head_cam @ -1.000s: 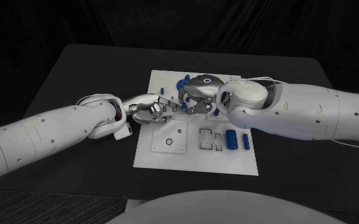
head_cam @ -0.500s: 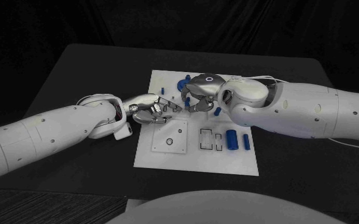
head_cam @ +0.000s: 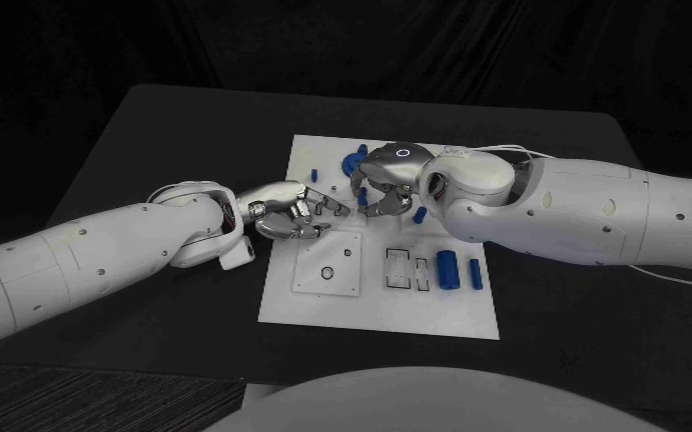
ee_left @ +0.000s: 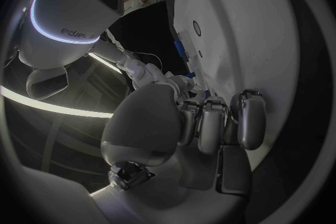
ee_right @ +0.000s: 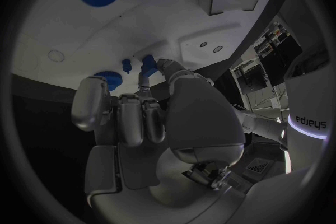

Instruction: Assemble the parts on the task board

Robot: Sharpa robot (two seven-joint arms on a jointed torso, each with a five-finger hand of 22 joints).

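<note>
Right robot hand (head_cam: pixel 384 190): lowered slightly since the earlier frames; left robot hand (head_cam: pixel 293 212) and loose parts unchanged.

Desk (head_cam: pixel 159 137): black, carries the task board.

Task board (head_cam: pixel 382 312): white plate at the desk's middle. Near half: a square panel (head_cam: pixel 327 263) with a small hole, and rectangular slots (head_cam: pixel 405 267) not yet filled.

Blue cylinder (head_cam: pixel 449 269) and slim blue bar (head_cam: pixel 475 272): lying side by side on the board just beside the slots, near right; probably staged there for later insertion.

Left robot hand: over the board's left edge, fingers curled in together; whether anything sits inside them cannot be told. Likely placed to steady or assist.

Right robot hand: over the board's middle, fingertips drawn together. In the right wrist view a small blue peg (ee_right: pixel 146 64) sits at the fingertips (ee_right: pixel 166 67), apparently pinched, close above the board; judged as mid-placement.

Short blue piece (head_cam: pixel 420 215): on the board beside the right wrist.

Blue pin (head_cam: pixel 313 175): upright near the far left.

Blue round part (head_cam: pixel 353 161): on the far edge, seated or resting, beyond both hands.
</note>
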